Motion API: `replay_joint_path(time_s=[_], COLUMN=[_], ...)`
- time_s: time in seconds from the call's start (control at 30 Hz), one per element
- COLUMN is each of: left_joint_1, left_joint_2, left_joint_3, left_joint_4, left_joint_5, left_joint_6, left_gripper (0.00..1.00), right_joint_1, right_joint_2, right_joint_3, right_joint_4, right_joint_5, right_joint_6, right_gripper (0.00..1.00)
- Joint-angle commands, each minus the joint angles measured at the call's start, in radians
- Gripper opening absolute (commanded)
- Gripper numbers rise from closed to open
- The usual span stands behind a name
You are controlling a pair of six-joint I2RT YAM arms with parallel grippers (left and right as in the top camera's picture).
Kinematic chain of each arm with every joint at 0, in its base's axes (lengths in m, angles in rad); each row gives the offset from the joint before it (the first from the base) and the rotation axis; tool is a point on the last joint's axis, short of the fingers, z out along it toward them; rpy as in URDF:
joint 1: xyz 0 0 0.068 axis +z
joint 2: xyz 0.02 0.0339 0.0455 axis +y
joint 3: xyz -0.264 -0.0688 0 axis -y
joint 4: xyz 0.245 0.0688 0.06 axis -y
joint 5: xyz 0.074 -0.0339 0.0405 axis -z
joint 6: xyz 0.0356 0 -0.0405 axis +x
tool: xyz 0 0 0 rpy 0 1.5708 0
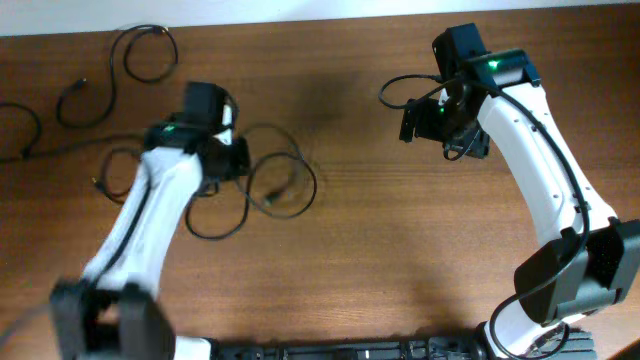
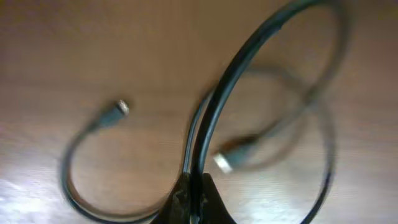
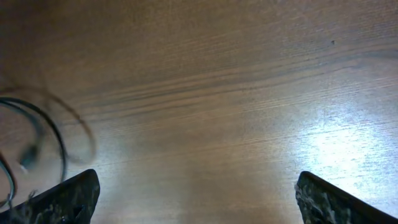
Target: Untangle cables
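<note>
Thin black cables lie in overlapping loops on the wooden table, just right of my left gripper. In the left wrist view my left gripper is shut on one black cable, which rises from the jaws and arcs up to the right. Two plug ends, one and another, lie on the wood below it. My right gripper is at the far right, apart from the loops. In its wrist view it is wide open and empty, with a cable loop at the left edge.
Another thin black cable lies in loose loops at the far left corner, and more cord runs off the left edge. The right arm's own thick wire loops beside its wrist.
</note>
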Motion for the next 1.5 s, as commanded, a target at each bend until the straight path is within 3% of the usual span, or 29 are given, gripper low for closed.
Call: replay_joint_path(time_s=[0.0,0.37,0.43,0.57,0.7,0.77,1.1,1.37,1.47], left_joint_1=[0.05,0.311,0.377,0.496,0.629,0.736,1.093,1.133,1.15], left_joint_2=[-0.217,-0.608,-0.62,-0.62,-0.617,-0.597,-0.472,-0.174,-0.113], left_joint_3=[0.024,0.025,0.025,0.031,0.031,0.031,0.031,0.031,0.031], left_joint_4=[0.029,0.124,0.107,0.101,0.066,-0.003,-0.054,0.052,0.077], left_joint_5=[0.01,0.01,0.01,0.021,0.013,-0.081,-0.122,-0.151,-0.256], left_joint_6=[-0.01,-0.051,-0.068,-0.217,-0.242,-0.372,-0.519,-0.511,-0.51], left_gripper=[0.0,0.0,0.0,0.0,0.0,0.0,0.0,0.0,0.01], right_joint_1=[-0.003,-0.003,-0.003,-0.003,-0.003,-0.003,-0.003,-0.003,-0.003], right_joint_2=[0.002,0.002,0.002,0.002,0.002,0.002,0.002,0.002,0.002], right_joint_3=[0.002,0.002,0.002,0.002,0.002,0.002,0.002,0.002,0.002], right_joint_4=[0.0,0.0,0.0,0.0,0.0,0.0,-0.001,0.0,0.0], right_joint_5=[0.008,0.008,0.008,0.008,0.008,0.008,0.008,0.008,0.008], right_joint_6=[0.004,0.004,0.004,0.004,0.004,0.004,0.004,0.004,0.004], right_gripper=[0.99,0.99,0.98,0.98,0.98,0.98,0.98,0.98,0.98])
